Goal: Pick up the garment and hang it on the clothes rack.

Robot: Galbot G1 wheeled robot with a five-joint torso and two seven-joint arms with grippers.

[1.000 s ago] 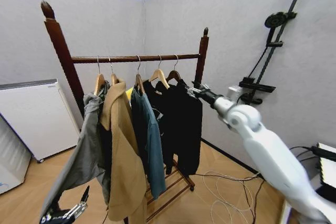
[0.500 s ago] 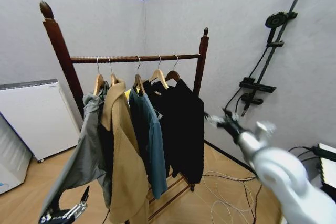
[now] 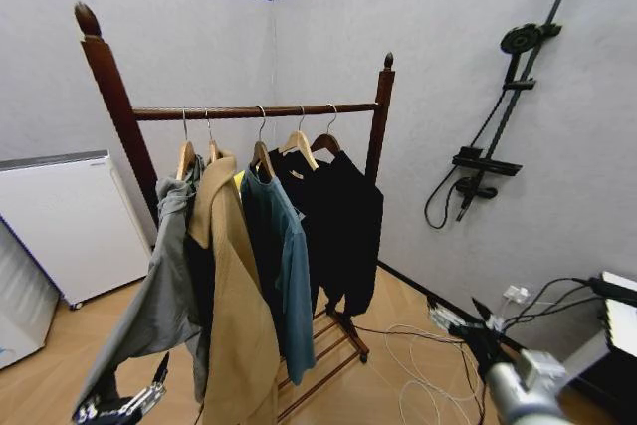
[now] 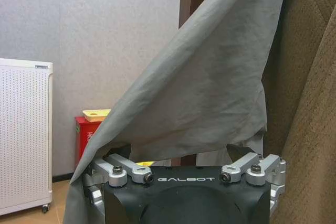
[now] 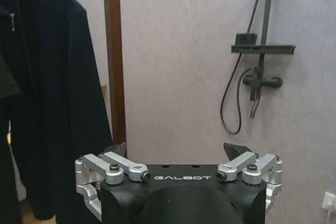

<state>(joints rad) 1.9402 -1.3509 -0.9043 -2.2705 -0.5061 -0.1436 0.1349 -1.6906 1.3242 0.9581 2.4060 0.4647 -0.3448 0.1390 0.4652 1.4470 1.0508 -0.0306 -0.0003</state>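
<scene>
In the head view, the garment (image 3: 343,221) is hanging on the clothes rack (image 3: 259,110) at frame center. The right tool (image 3: 460,320) is sitting low right, spread and empty. The left tool (image 3: 119,407) is sitting low left; I cannot tell its fingers. In the right wrist view, the garment (image 5: 58,103) is hanging at left.

Right arm pulled back and lowered
Withdrawn from beside the garment (image 3: 343,221) on the clothes rack (image 3: 259,110); right gripper (image 3: 460,323) now down low at near right, jaws apart and empty, well clear of the hanging black top.
</scene>
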